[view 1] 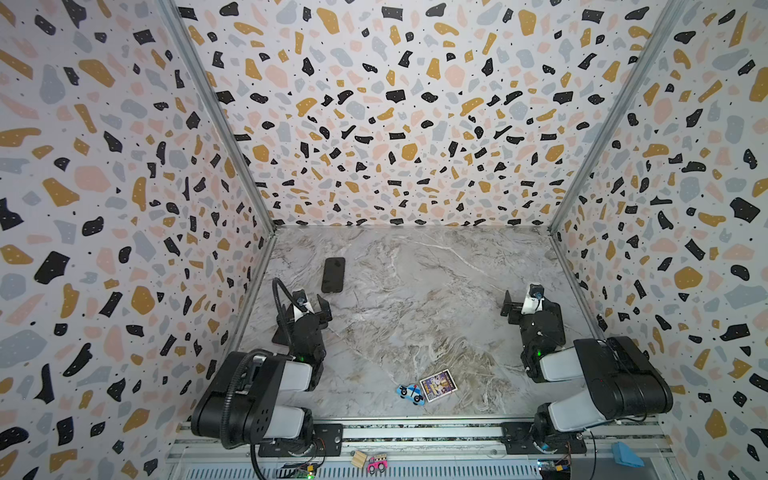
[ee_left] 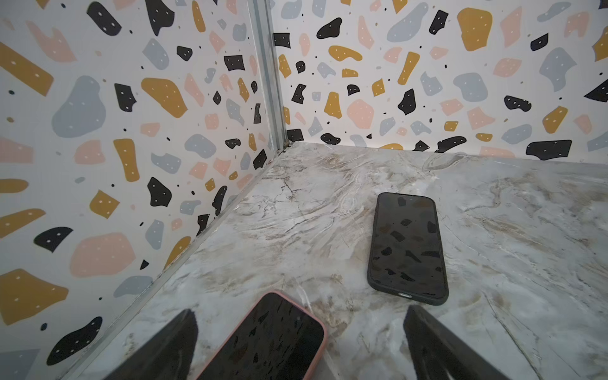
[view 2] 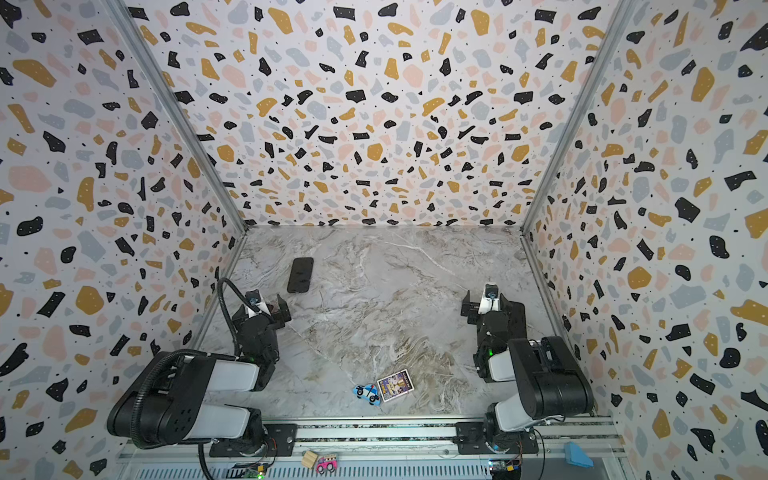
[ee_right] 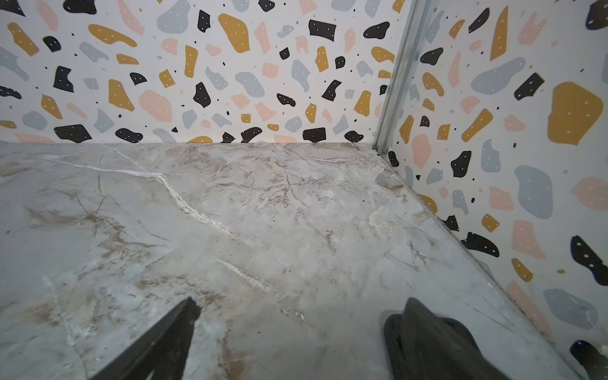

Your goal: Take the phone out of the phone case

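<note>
The left tool (ee_left: pixel 301 310) stands open, its two dark fingers (ee_left: pixel 164 345) spread wide. Between them lies a phone in a pink case (ee_left: pixel 266 339), screen up and dark. Near the tips, marble shows on either side of it, so nothing is gripped. Further out on the marbled surface (ee_left: pixel 296 214) is a second phone in a black case (ee_left: pixel 408 248), also flat and screen up. It is apart from the pink one and clear of both fingers. In both top views this black-cased phone (view 1: pixel 333 274) (view 2: pixel 300 274) lies toward the back left of the surface, just beyond the left arm. The pink-cased one is mostly hidden under that arm.

The right tool (ee_right: pixel 301 302) is open as well and holds nothing, with bare marble between its fingers. Under one finger sits a dark, flat thing with rounded corners (ee_right: pixel 393 332) – too much of it is hidden to say what it is.

Near the front edge, between the two arms, a small blue-and-white toy car (view 1: pixel 410 393) lies just beside a colourful picture card (view 1: pixel 438 385). They are well apart from both phones. On the rail in front of the surface are a small wooden block (view 1: pixel 358 458), a pink toy car (view 1: pixel 377 463) right beside it, and – far over on the right – a blue sponge (view 1: pixel 626 454).
</note>
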Motion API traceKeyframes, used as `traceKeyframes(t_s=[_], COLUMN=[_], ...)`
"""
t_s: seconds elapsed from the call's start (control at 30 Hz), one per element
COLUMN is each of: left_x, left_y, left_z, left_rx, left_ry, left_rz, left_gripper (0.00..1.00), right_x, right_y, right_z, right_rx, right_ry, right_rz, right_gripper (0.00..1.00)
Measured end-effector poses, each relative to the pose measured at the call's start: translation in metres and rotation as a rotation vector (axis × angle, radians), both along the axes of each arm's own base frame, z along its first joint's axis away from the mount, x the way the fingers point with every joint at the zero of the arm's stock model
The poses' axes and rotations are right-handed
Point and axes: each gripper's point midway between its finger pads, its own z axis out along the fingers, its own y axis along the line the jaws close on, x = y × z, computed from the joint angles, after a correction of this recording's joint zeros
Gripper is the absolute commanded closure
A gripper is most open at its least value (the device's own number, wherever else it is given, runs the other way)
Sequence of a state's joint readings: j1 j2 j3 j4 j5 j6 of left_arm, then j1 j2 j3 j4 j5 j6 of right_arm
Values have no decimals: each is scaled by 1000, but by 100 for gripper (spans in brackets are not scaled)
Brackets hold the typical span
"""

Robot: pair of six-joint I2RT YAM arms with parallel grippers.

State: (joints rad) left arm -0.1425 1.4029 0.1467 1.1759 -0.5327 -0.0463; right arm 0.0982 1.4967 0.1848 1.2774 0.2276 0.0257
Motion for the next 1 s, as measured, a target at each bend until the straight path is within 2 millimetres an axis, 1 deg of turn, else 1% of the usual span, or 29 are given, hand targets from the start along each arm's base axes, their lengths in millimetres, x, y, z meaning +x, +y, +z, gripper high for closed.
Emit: traceKeyframes(t_s=[0.9, 1.0], left_x=[0, -1], left_y=[0, 0], left_z=[0, 3], left_rx=[0, -1], left_ry=[0, -6], left_rz=[0, 0], left_gripper=[0, 0], right_x=[0, 0], right_y=[1, 1], right_z=[0, 1], right_rx=[0, 0], right_ry=[0, -1], right_rz=[3, 5], right_gripper=[1, 1])
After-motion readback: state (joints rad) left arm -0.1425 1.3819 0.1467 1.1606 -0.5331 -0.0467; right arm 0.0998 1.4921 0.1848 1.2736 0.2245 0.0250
